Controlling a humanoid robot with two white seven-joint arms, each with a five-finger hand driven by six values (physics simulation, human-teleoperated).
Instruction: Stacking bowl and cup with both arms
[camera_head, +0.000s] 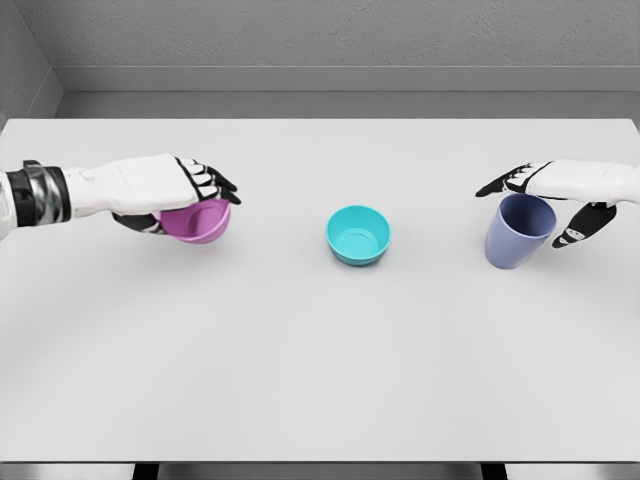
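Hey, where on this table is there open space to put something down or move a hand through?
The whole near half of the table is bare, as is the far strip behind the teal bowl. Gaps lie either side of it. It is crowded at the left robot hand on the pink bowl and the right robot hand at the purple cup.

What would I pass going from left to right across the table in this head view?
Left hand closed over the pink bowl → teal bowl standing alone in the middle → purple cup → right hand wrapped around that cup. The teal bowl and the cup are on the white table.
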